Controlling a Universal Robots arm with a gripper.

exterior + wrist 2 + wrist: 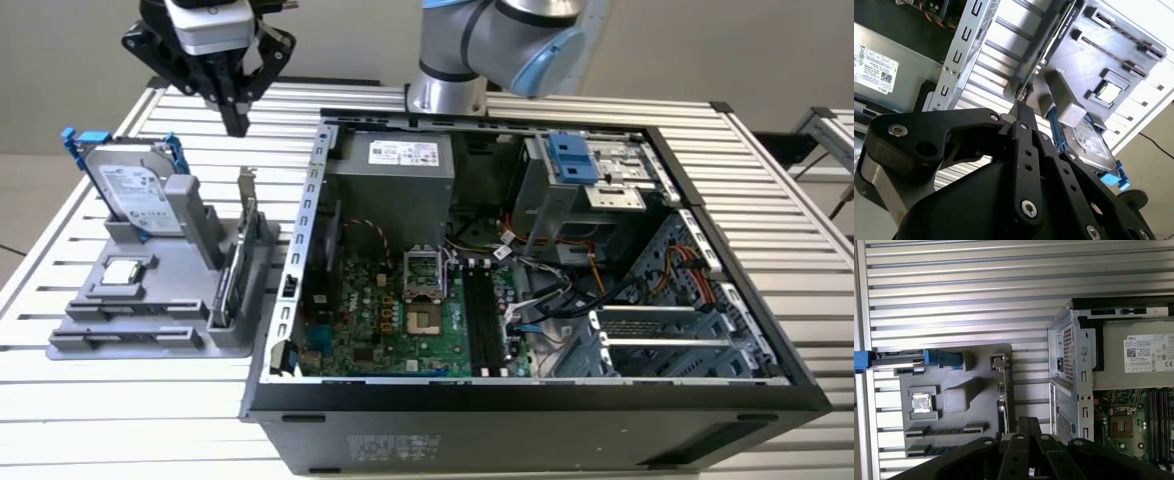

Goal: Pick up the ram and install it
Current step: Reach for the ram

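Black end effector [238, 122], closed, abv grey tray [144, 336]

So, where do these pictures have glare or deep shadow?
In the exterior view the light is even, the table bright and the inside of the computer case dimmer. In the second wrist view the black claw is dark against the pale, washed-out table. In the first wrist view the table shines in bright stripes and the claw is a dark mass.

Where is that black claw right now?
In the exterior view, upper left: the claw hangs over the gray parts tray, between hard drive and computer case.
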